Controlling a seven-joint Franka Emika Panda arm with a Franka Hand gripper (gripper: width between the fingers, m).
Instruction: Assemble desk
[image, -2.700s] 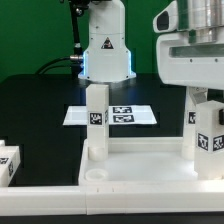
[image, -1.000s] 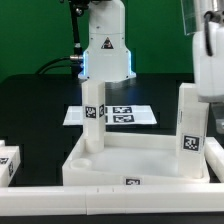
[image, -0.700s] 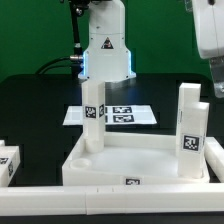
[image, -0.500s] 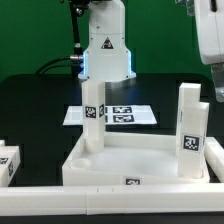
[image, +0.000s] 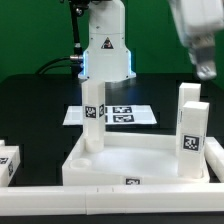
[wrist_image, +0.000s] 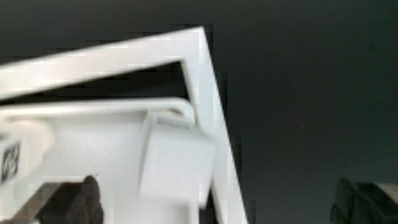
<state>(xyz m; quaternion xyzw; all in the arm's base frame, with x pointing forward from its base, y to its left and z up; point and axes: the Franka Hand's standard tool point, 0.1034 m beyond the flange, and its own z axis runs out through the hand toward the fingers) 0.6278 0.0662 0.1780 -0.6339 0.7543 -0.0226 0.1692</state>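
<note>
The white desk tabletop (image: 135, 162) lies with its rim up at the front of the table. Three white tagged legs stand upright in its corner sockets, one at the exterior view's left (image: 93, 115) and two at its right (image: 192, 130). My gripper (image: 205, 68) hangs well above the right legs, apart from them. In the wrist view the gripper (wrist_image: 222, 205) is open and empty. Its dark fingertips (wrist_image: 71, 200) show at the picture's edge, over a leg (wrist_image: 178, 160) and the tabletop's rim corner (wrist_image: 199, 60).
A loose tagged leg (image: 8, 162) lies at the exterior view's left edge. The long white border rail (image: 110, 205) runs along the front. The marker board (image: 125, 115) lies behind the tabletop, in front of the robot base (image: 107, 50).
My gripper has let go of one of the right legs, risen off it and drifted toward the exterior view's left. The leg stays standing in its socket and the tabletop has not moved lately.
</note>
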